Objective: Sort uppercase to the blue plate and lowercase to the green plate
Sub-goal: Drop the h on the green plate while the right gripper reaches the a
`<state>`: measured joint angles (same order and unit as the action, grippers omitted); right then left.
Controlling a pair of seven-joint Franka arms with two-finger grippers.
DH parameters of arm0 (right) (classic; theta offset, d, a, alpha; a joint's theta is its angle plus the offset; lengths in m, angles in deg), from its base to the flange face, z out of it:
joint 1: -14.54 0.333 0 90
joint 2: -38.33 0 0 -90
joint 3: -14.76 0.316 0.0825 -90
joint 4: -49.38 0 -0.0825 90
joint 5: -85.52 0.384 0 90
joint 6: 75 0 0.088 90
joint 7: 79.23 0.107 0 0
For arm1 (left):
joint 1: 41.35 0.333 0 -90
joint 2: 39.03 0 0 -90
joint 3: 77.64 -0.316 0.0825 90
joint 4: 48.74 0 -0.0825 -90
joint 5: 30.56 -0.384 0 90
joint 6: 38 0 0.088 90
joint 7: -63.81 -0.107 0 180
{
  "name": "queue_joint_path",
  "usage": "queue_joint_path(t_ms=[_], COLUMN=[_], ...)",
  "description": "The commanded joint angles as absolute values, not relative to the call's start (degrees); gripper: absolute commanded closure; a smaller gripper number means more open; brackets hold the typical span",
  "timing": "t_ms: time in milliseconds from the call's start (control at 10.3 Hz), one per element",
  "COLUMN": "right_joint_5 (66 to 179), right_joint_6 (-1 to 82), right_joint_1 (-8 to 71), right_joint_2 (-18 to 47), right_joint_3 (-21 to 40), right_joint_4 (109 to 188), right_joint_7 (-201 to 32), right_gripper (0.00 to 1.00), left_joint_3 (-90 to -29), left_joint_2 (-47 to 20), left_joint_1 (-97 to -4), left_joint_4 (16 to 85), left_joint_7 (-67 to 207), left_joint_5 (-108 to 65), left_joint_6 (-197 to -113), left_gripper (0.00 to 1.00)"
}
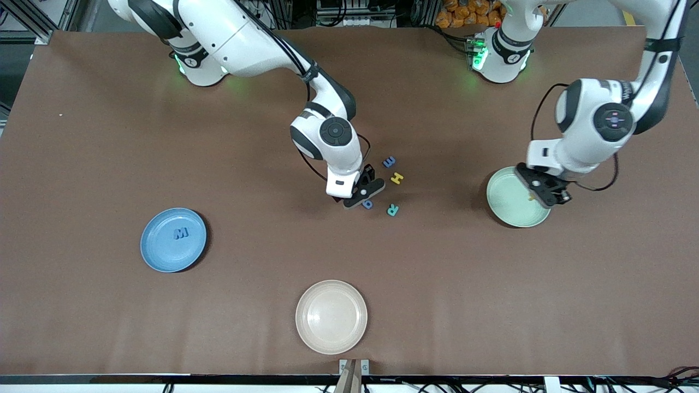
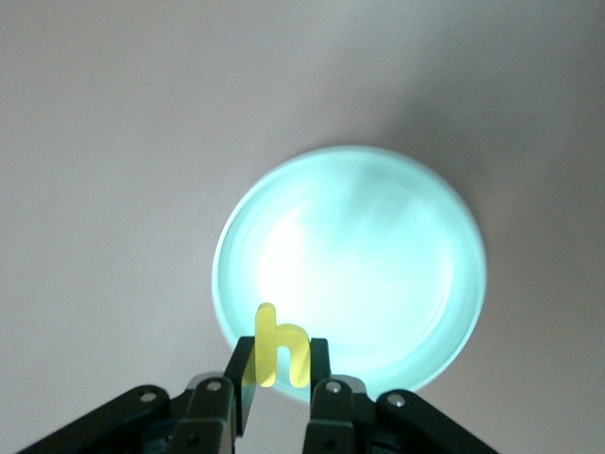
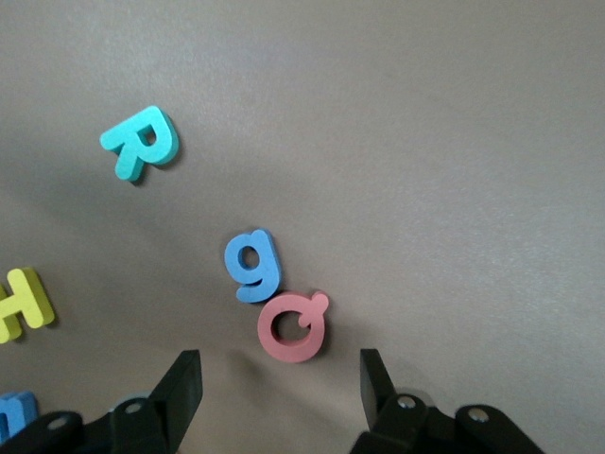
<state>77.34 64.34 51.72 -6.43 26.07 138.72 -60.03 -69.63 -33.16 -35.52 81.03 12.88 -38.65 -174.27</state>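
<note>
Chunky foam yellow h (image 2: 280,352) is pinched in the left end effector (image 2: 281,383) over the smooth round mint green plate (image 1: 505,204). Right end effector (image 3: 281,378) hangs spread wide over the red Q (image 3: 293,326), which touches a blue g (image 3: 252,266). Blue M (image 1: 181,233) lies on the matte blue plate (image 1: 158,254).

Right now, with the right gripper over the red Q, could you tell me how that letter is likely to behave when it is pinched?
The red Q looks like thick foam, so probably light and slightly squashy. It lies flat, so it is unlikely to roll. It touches the blue g, which may shift as the open right gripper closes.
</note>
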Motion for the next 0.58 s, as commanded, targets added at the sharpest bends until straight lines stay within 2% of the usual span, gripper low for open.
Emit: queue_joint_path(t_ms=[0,97,487], right_joint_5=[76.56,76.56,75.43], right_joint_6=[61.25,58.62,57.8], right_joint_1=[52.68,52.77,52.42], right_joint_2=[-8.95,-10.0,-11.15], right_joint_3=[25.66,25.75,25.66], right_joint_4=[133.6,131.32,130.77], right_joint_7=[-60.6,-61.04,-63.59], right_gripper=[0.25,0.26,0.29], left_joint_3=[-68.59,-68.68,-68.68], left_joint_2=[-34.2,-33.68,-28.68], left_joint_1=[-32.74,-32.73,-32.73], left_joint_4=[82.91,83.0,83.27], left_joint_7=[12.65,12.83,13.45], left_joint_5=[-38.39,-35.51,-33.2], left_joint_6=[-173.79,-173.79,-179.74], left_gripper=[0.9,0.9,0.9])
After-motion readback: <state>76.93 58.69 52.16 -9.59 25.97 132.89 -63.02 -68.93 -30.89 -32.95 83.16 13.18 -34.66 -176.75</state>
